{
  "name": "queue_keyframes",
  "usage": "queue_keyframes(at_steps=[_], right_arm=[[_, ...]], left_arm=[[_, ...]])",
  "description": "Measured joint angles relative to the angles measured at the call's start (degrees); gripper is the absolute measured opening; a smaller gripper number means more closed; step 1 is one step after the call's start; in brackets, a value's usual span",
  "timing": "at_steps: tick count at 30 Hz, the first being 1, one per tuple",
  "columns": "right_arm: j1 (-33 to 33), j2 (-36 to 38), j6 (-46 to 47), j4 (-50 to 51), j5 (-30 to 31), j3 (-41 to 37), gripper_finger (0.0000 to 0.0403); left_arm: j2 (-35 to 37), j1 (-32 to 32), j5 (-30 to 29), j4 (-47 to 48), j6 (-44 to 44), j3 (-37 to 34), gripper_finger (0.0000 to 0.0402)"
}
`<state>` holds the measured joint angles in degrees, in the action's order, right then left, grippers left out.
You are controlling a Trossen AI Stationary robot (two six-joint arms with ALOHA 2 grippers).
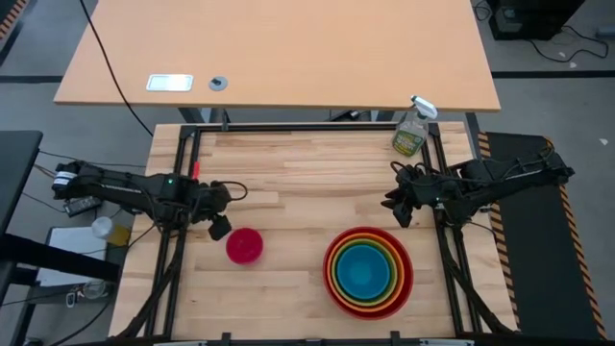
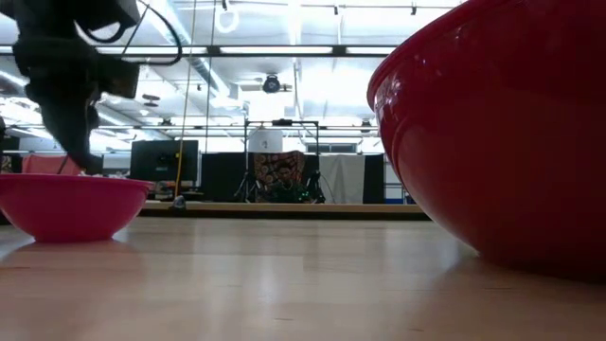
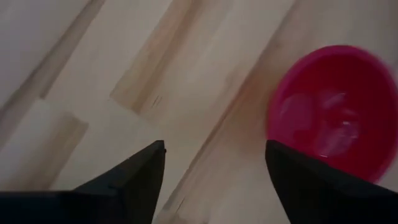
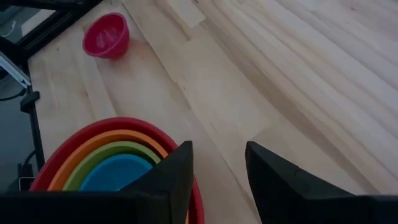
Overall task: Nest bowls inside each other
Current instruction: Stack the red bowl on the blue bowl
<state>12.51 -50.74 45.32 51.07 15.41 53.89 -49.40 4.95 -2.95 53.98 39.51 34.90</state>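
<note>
The pink bowl stands upright on its base on the wooden table, left of the middle. My left gripper hovers open just beside it, toward the table's left edge, pointing steeply down with only bare wood between its fingers. A nested stack stands at the near right: the red bowl holds the orange bowl, the green bowl and the blue bowl. My right gripper waits open above the table, beyond the stack.
A clear spray bottle stands at the table's far right corner. Bare wood lies between the pink bowl and the stack, and across the far half of the table. Black frame rails run along both side edges.
</note>
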Motion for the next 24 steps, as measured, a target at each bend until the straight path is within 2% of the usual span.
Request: queue_keyframes(at_steps=[5,10,15,24], right_arm=[[-0.1,0.0,-0.1,0.0,1.5,0.0,0.0155],[-1.4,0.0,-0.8,0.0,1.6,0.0,0.0155],[-2.7,0.0,-1.6,0.0,1.6,0.0,0.0155],[-3.4,0.0,-2.0,0.0,1.5,0.0,0.0155]], left_arm=[[0.0,0.0,-0.2,-0.9,5.9,-2.8,0.0288],[-0.1,0.0,0.0,-2.3,5.9,-2.8,0.0288],[-0.1,0.0,4.0,-5.4,7.1,-2.8,0.0288],[-5.4,1.4,4.3,-10.2,9.1,-2.8,0.0288]])
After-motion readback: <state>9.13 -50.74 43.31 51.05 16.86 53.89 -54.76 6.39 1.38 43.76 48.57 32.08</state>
